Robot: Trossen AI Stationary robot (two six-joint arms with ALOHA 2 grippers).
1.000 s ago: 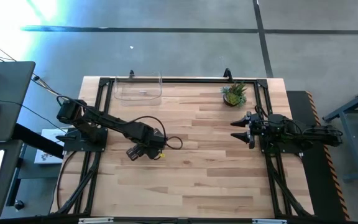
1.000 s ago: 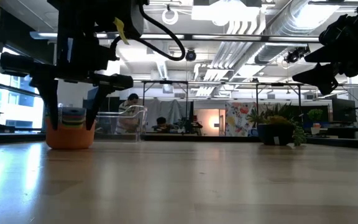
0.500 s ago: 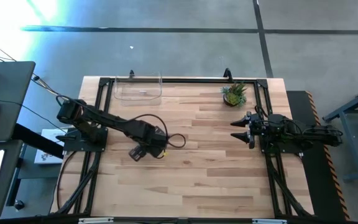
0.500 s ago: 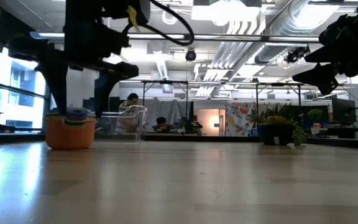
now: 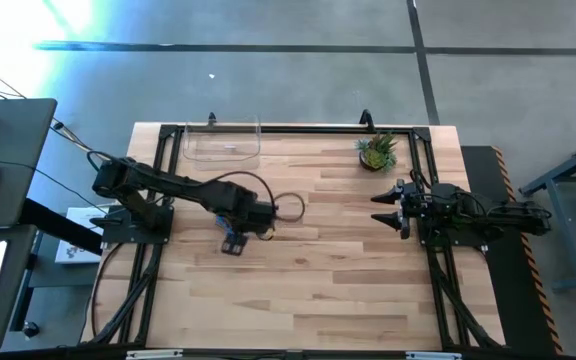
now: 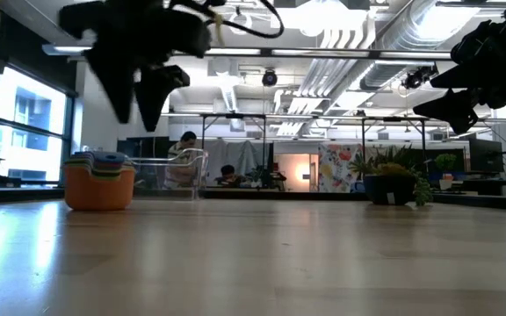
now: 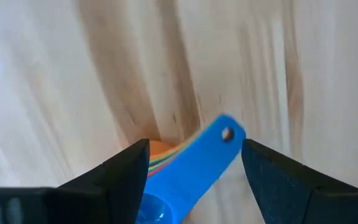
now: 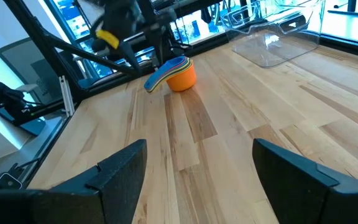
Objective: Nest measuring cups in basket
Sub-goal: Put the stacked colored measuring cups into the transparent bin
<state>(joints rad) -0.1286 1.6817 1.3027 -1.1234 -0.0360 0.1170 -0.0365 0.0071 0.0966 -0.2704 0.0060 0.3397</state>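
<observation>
The measuring cups (image 6: 100, 180) are stacked one in another, the orange one outermost and a blue one (image 7: 191, 168) on top. The stack stands on its base on the wooden table and also shows in the right wrist view (image 8: 176, 73). My left gripper (image 6: 139, 121) hangs open above the stack, pointing down, clear of it. Its fingers stand on either side of the blue handle (image 7: 219, 140), well above it. In the high view this gripper (image 5: 233, 243) hides the stack. The clear basket (image 5: 223, 148) stands at the far edge. My right gripper (image 5: 380, 207) waits open at the right.
A small potted plant (image 5: 378, 152) stands at the far right. Black frame rails (image 5: 298, 130) run along the table's far and side edges. Bare wood lies between the stack and the basket (image 8: 278, 37).
My left gripper has risen from around the stack, where its fingers stood at the orange cup's sides, to well above it. It has also turned about its downward line. The stack has stayed where it was on the table.
</observation>
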